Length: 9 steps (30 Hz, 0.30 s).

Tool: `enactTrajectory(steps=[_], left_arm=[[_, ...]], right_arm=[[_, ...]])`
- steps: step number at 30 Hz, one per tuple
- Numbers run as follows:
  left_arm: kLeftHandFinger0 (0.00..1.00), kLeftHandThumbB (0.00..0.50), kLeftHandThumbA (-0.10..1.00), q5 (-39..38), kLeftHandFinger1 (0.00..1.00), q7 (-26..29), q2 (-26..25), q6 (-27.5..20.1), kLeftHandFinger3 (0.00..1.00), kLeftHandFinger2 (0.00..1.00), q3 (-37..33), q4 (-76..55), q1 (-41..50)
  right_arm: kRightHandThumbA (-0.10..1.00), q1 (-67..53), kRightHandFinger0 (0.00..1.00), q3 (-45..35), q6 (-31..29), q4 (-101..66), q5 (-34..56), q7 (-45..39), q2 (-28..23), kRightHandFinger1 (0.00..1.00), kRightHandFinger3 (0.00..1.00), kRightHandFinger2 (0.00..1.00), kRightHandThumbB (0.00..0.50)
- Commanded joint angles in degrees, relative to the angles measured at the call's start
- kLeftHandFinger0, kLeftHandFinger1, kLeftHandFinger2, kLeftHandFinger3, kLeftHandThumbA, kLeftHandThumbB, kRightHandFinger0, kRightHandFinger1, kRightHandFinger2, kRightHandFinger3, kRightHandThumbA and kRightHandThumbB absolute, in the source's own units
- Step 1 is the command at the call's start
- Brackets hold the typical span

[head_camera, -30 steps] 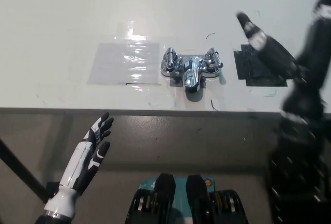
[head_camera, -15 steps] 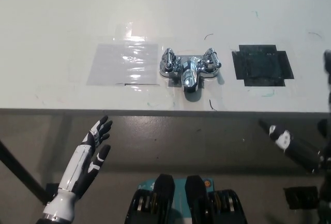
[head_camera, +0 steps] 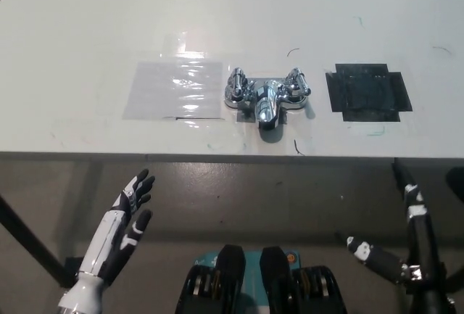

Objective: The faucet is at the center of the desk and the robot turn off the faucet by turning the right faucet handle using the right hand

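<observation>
A chrome faucet stands at the middle of the white desk, its spout pointing toward the near edge. Its right handle and left handle both stand free of any hand. My black right hand hangs open below the desk's front edge at the lower right, fingers spread, well away from the faucet. My white left hand rests open at the lower left, also below the desk edge.
A clear plastic sheet lies left of the faucet. A black tape patch lies to its right. A dark table leg crosses the lower left.
My right arm has pulled back from over the black patch beside the faucet and dropped below the desk's front edge. The left hand has sunk slightly.
</observation>
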State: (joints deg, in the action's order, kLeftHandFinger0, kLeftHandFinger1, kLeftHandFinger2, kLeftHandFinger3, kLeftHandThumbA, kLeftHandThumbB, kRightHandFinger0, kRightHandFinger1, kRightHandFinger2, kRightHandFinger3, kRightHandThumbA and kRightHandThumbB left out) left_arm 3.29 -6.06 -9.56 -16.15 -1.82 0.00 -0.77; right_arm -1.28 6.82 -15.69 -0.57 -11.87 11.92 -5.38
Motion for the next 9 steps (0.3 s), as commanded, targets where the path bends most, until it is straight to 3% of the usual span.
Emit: enactTrajectory(steps=[1,9], left_arm=[[1.0,0.213,0.91,-0.3,1.0,0.5,-0.6,-3.2,1.0,1.0,0.9,-0.5,-0.2],[1.0,0.213,0.91,0.0,1.0,0.4,-0.7,-2.5,1.0,1.0,1.0,-0.8,-0.2]], right_arm=[[1.0,0.2,1.0,0.1,-3.8,2.4,1.9,-2.3,0.3,1.0,1.0,1.0,0.104],[1.0,-0.9,1.0,0.4,-3.5,4.2,-0.6,-2.3,0.8,1.0,1.0,1.0,0.09]])
